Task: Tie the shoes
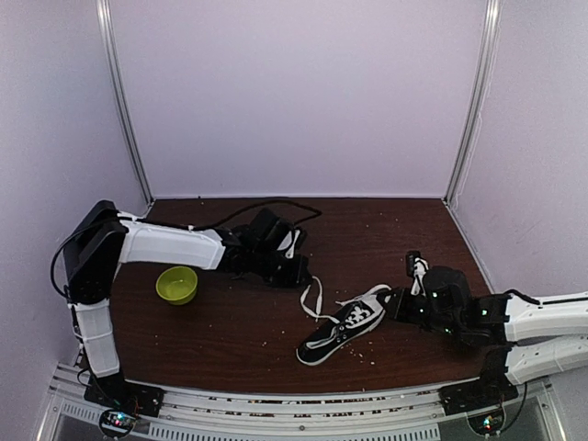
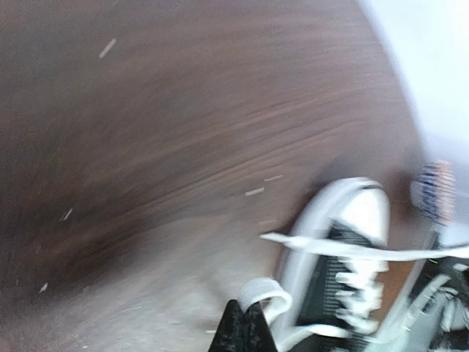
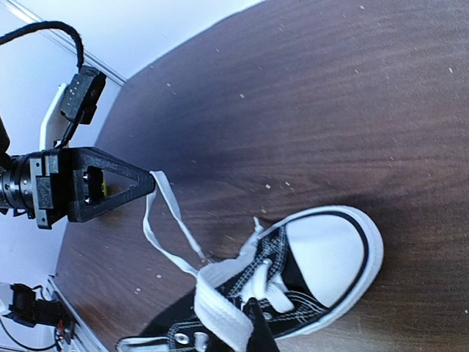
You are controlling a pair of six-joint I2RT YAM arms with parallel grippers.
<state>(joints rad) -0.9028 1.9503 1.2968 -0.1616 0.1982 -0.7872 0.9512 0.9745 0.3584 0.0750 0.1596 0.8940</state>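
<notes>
Noting the sneaker (image 1: 344,326) near the table's (image 1: 230,340) front edge, right of centre, untied. Right gripper (image 3: 253,315) is pinched on the first lace (image 3: 216,312) by the eyelets. Farther off, left gripper (image 3: 143,185) is clamped on the second lace (image 3: 182,218). We judge crossing, looping and tightening all remain.
</notes>
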